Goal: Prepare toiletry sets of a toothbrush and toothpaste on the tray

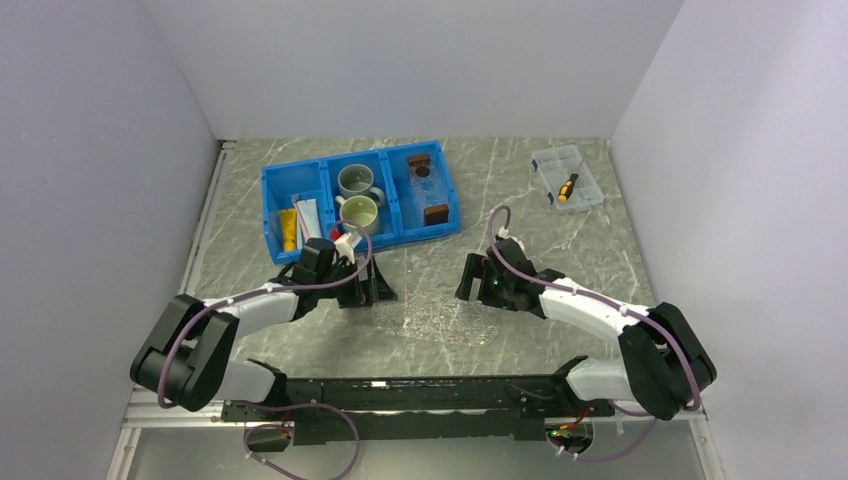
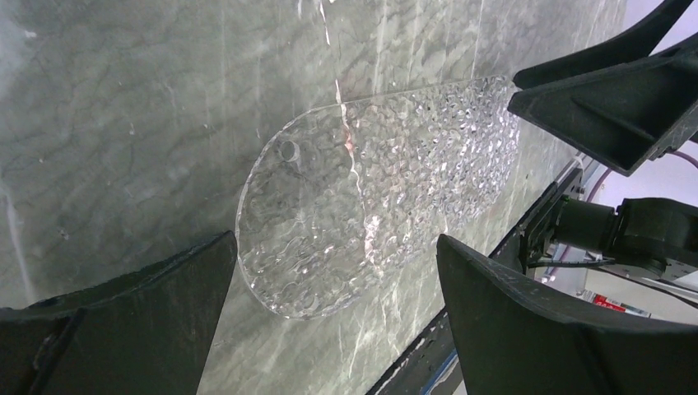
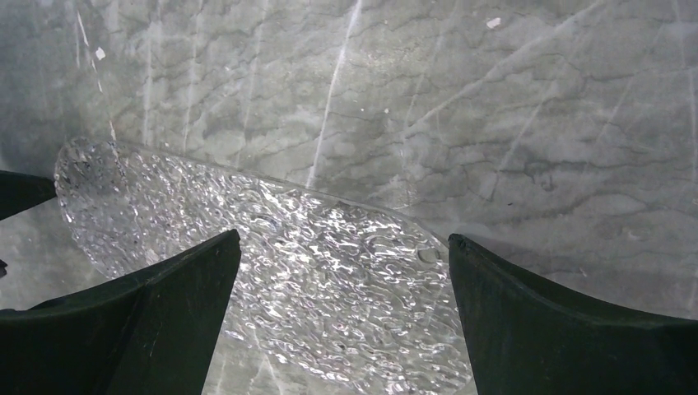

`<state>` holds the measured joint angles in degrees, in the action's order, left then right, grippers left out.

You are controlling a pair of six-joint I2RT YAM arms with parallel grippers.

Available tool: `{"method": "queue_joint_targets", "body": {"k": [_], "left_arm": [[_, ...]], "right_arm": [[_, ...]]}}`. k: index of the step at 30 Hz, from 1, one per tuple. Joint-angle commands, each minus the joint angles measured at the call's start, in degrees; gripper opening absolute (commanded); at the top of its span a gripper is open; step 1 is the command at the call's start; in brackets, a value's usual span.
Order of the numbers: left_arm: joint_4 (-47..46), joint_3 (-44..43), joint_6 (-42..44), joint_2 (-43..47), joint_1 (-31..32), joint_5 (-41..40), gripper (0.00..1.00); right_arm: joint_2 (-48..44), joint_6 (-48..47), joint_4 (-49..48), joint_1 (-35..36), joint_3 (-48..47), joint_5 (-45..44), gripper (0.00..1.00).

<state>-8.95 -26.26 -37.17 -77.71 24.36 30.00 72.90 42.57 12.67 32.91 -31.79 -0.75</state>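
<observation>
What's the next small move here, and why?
Probably send the right gripper to the tray, which lies on the table between the grippers. It and the left gripper are open and empty above the clear textured tray; the toothpaste is in the bin's left compartment. The tray is already out.

Jaws wide apart over clear textured tray [image 3: 280,247] on marble table [image 3: 535,123].

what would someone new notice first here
The bright blue bin at the back left stands out, two mugs in its middle compartment. Nearer, the left gripper and right gripper hang open either side of a clear dimpled oval tray lying flat on the grey marble table.
</observation>
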Motion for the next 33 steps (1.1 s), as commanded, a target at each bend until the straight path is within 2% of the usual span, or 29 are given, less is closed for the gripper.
{"method": "queue_joint_targets", "body": {"k": [1,8,15,20,25,33], "left_arm": [[3.67,2.18,0.73,2.42,0.79,-1.39,0.99],[7.69,3.97,1.44,8.58,0.84,-3.49,0.99],[9.59,4.54,1.93,13.02,0.84,-4.86,0.99],[10.66,1.9,2.84,11.96,0.84,-5.17,0.99],[9.43,-1.14,3.23,8.49,0.79,-5.08,0.99],[7.32,-4.64,3.51,2.91,0.87,-5.15,0.99]], "right_arm": [[2.81,1.09,1.83,1.01,0.85,2.35,1.0],[1.5,0.59,4.83,1.18,0.34,-1.24,1.0],[-7.42,2.76,13.41,1.17,3.59,-7.23,1.0],[-14.62,5.79,14.04,1.46,8.65,-0.78,1.0],[-20.74,8.93,16.41,2.87,10.91,0.49,1.0],[-23.5,12.04,17.42,5.14,13.21,4.25,1.0]]}}
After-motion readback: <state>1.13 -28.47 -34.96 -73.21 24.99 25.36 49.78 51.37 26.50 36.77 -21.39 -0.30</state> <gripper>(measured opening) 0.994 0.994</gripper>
